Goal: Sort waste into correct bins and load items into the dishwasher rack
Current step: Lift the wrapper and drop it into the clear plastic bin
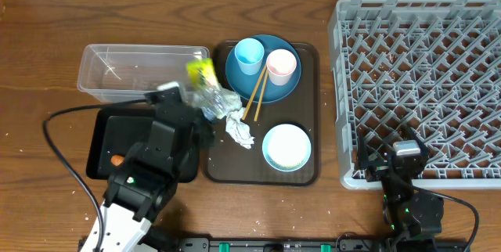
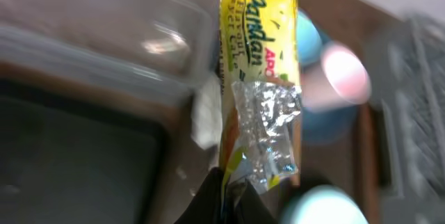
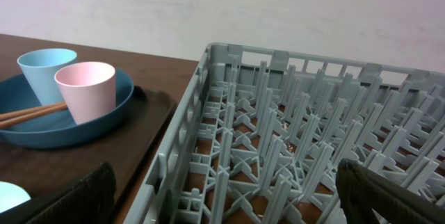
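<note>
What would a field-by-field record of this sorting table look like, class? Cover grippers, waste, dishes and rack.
Left gripper: shut on the yellow-green wrapper, by the right end of the clear tub
Right gripper: open, at the near edge of the dishwasher rack
Black tray: holds the carrot piece
Brown tray: tissue, white bowl, blue plate
Blue plate: light blue cup, pink cup, chopsticks
Dishwasher rack contents: no dishes visible

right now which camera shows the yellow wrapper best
Left wrist: the yellow wrapper runs down the middle of the frame, print readable, pinched in the left gripper. Overhead shows it small, at the clear tub's corner. Right wrist misses it.
</note>
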Robot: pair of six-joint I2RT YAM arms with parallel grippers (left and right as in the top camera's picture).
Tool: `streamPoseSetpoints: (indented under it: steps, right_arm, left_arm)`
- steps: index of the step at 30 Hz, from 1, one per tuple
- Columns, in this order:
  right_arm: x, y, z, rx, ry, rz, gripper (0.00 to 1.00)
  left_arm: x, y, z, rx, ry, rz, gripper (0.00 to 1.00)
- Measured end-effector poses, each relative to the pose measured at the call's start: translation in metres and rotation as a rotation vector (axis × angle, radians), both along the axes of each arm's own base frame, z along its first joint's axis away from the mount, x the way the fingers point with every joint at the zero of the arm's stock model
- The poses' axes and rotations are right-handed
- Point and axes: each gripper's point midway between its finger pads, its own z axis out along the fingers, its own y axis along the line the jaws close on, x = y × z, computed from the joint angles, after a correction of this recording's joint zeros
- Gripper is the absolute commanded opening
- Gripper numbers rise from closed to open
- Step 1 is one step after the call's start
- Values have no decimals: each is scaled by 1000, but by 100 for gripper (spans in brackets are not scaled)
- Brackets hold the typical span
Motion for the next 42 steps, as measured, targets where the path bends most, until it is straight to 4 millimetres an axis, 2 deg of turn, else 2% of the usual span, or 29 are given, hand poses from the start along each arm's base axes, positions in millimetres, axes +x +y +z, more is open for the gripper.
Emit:
streamPoseSetpoints:
  steps: [6, 10, 17, 26, 28, 30, 32, 36, 38, 42]
  right_arm:
    - [0, 0, 0, 0, 0, 0, 99]
    - [0, 0, 0, 0, 0, 0, 99]
    - [0, 0, 0, 0, 0, 0, 99]
    - [0, 0, 0, 0, 0, 0, 99]
    - [0, 0, 0, 0, 0, 0, 99]
    - [0, 0, 0, 0, 0, 0, 99]
    - [0, 0, 0, 0, 0, 0, 99]
    - [0, 0, 0, 0, 0, 0, 99]
    - [0, 0, 0, 0, 0, 0, 99]
    - [0, 0, 0, 0, 0, 0, 99]
  left_arm:
    - [37, 26, 19, 65, -144, 176, 6]
    - [59, 42, 16, 79, -174, 264, 7]
    - [91, 81, -17, 71, -128, 430, 6]
    - [112, 122, -75, -3, -6, 545, 7]
    - [113, 126, -83, -18, 13, 550, 17]
    - [113, 129, -86, -40, 23, 560, 54]
    - [114, 131, -85, -49, 19, 561, 72]
    - [115, 126, -77, -79, 1, 537, 82]
    - [115, 118, -67, -112, -12, 496, 83]
    - [91, 84, -49, -232, 45, 342, 83]
